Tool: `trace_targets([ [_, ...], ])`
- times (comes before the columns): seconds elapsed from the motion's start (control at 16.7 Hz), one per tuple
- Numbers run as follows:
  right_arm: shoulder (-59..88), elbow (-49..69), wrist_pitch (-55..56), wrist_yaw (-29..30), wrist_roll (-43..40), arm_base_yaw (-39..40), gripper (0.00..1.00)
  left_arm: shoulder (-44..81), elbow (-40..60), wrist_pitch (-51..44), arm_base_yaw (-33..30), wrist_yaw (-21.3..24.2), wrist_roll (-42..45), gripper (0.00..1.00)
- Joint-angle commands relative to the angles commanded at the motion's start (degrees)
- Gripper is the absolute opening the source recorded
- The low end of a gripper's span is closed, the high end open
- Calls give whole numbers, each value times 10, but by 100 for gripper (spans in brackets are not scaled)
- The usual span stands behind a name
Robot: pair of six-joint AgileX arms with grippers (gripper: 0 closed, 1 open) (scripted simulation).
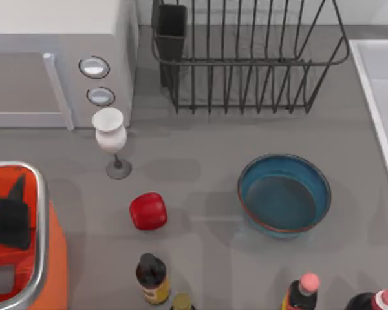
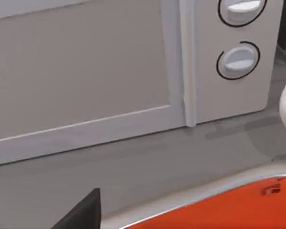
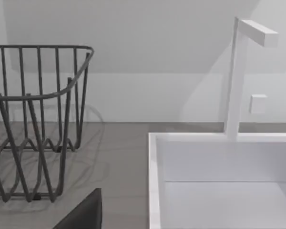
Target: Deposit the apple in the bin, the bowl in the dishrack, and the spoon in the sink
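The apple (image 1: 148, 211) is sitting on the grey table (image 1: 200, 142), between the bin (image 1: 46, 271) at the table's left edge and the bowl (image 1: 284, 194), and apart from both. The bowl is resting upright and empty on the table, in front of the dishrack (image 1: 246, 64) and to the left of the sink (image 1: 375, 90), touching neither. The dishrack is standing at the back of the table with its black cutlery cup (image 1: 172, 26) at its left corner, and the sink is lying along the table's right edge, its white tap (image 3: 238, 71) rising behind the basin in the right wrist view. A white goblet (image 1: 110, 132) is standing just in front of the white box with two round knobs (image 1: 58, 58), behind and to the left of the apple. Several bottles (image 1: 153, 278) are lining the near edge of the table. The left gripper (image 1: 10, 216) is hanging over the open bin as a dark shape, and I cannot tell whether its fingers are parted or together. One dark finger (image 3: 81, 214) of the right gripper is poking into its own wrist view, facing the gap between dishrack and sink, and its state is likewise beyond telling. I cannot make out a spoon.
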Motion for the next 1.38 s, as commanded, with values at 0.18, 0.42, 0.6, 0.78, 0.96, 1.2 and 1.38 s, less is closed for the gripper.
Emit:
trace_targets([
  [0.18,0,0,0,0,0,0,100,158,111,-99,-53,2,53,100],
  [0.42,0,0,0,0,0,0,100,391,274,-240,-131,4,128,100],
  [0.6,0,0,0,0,0,0,100,561,398,-337,-185,7,179,100],
  [0.78,0,0,0,0,0,0,100,711,517,-415,-231,13,223,100],
  [0.96,0,0,0,0,0,0,100,829,619,-470,-260,21,255,100],
  [1.2,0,0,0,0,0,0,100,929,707,-510,-265,24,279,100],
  [1.38,0,0,0,0,0,0,100,947,724,-517,-258,23,282,100],
])
